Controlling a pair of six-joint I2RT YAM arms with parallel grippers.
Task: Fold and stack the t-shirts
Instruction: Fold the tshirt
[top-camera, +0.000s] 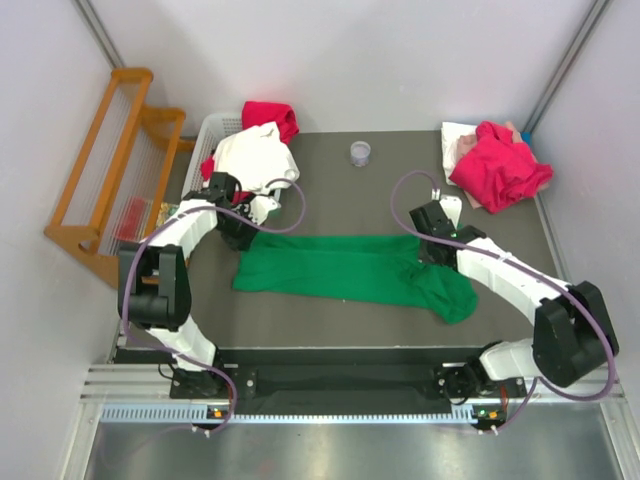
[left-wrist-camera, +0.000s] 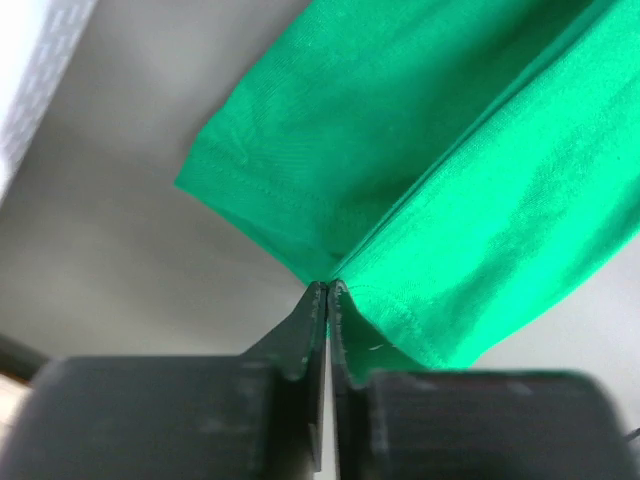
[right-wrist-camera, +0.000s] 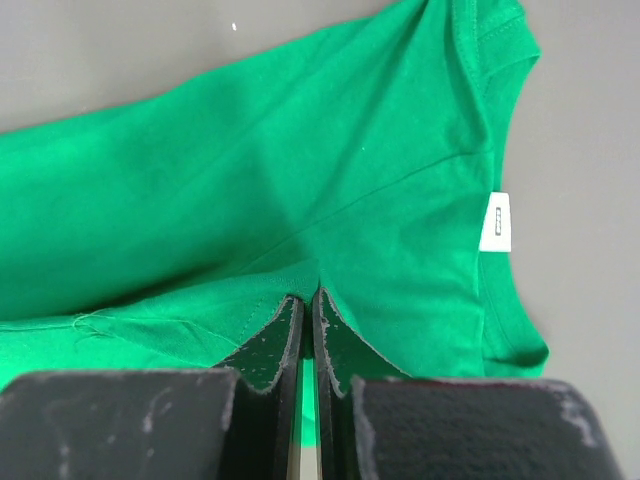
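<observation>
A bright green t-shirt (top-camera: 345, 268) lies stretched in a long folded band across the middle of the dark table. My left gripper (top-camera: 240, 236) is shut on its left end, and in the left wrist view the closed jaws pinch a corner of the green cloth (left-wrist-camera: 400, 150). At the band's right end, near the collar, my right gripper (top-camera: 428, 250) is shut on a fold of the fabric (right-wrist-camera: 250, 200); a white label (right-wrist-camera: 495, 222) shows beside it. A magenta-red t-shirt (top-camera: 500, 165) lies crumpled at the back right on pale cloth (top-camera: 456, 140).
A white plastic basket (top-camera: 205, 135) at the back left holds a white shirt (top-camera: 255, 155) and a red one (top-camera: 272, 115). A small clear cup (top-camera: 360, 153) stands at the table's back middle. An orange wooden rack (top-camera: 110, 170) stands off the left edge.
</observation>
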